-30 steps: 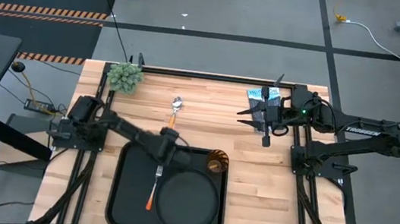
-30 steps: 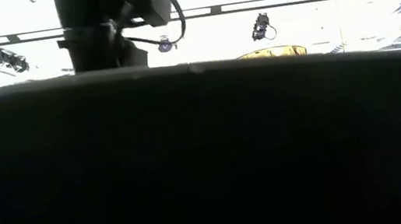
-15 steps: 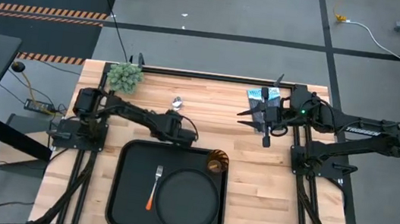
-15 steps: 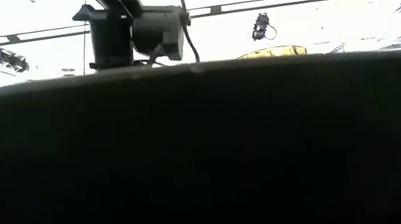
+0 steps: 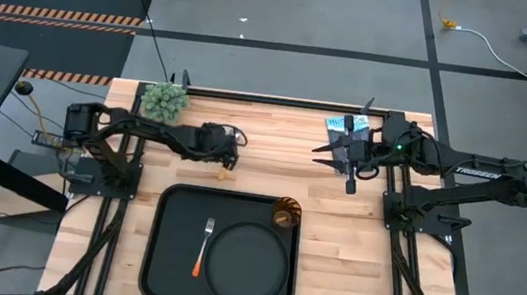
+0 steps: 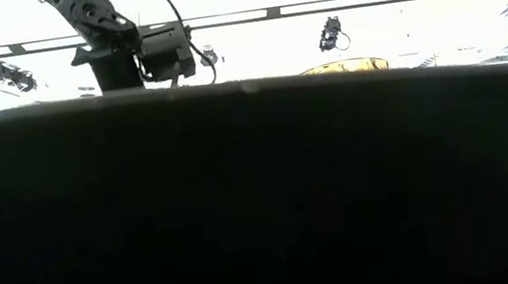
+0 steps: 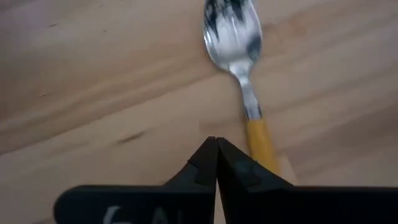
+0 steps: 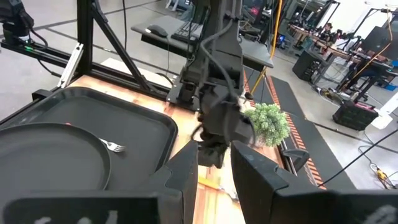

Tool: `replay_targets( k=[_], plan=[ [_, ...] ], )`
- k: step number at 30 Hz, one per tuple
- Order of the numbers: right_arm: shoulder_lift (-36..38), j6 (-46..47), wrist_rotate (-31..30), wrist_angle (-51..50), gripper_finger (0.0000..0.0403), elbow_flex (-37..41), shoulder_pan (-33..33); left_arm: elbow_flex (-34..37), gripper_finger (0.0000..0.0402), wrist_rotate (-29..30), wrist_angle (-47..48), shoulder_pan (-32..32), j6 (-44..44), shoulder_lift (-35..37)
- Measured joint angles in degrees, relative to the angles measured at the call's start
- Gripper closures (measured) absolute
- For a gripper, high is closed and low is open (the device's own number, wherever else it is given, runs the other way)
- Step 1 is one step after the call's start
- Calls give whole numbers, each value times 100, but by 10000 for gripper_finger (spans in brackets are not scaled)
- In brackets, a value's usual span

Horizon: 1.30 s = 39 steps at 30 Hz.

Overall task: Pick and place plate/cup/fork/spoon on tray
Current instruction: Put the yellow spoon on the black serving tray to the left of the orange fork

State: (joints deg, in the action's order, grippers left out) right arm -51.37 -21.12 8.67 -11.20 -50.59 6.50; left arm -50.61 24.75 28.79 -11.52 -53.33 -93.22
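With the spoon lying on the table beyond the tray, the left gripper's fingers (pressed together) needed to be opened and centred over the orange handle.

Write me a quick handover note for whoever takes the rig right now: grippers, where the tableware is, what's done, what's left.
Left gripper: shut, empty, just above the table beside the spoon's handle.
Right gripper: waiting off to the right side, fingers slightly apart, empty.
On the tray: the plate, the fork left of the plate, the cup in the far right corner.
Done: plate, fork, cup.
Left: the spoon, lying on the bare wood beyond the tray.
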Motion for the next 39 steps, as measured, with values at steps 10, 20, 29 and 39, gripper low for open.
replay_targets(
  k=[10, 20, 29, 39],
  plan=[
    [0, 0, 2, 4, 300, 0, 0, 81, 272, -156, -1161, -336, 512, -63],
    [0, 9, 44, 9, 300, 2, -2, 79, 200, 59, -1588, -179, 509, -785],
    [0, 9, 44, 10, 300, 2, -4, 64, 235, 90, -1536, -133, 390, -970],
    [0, 9, 46, 11, 300, 2, -4, 64, 357, 7, -1472, -128, 168, -974]
  ],
)
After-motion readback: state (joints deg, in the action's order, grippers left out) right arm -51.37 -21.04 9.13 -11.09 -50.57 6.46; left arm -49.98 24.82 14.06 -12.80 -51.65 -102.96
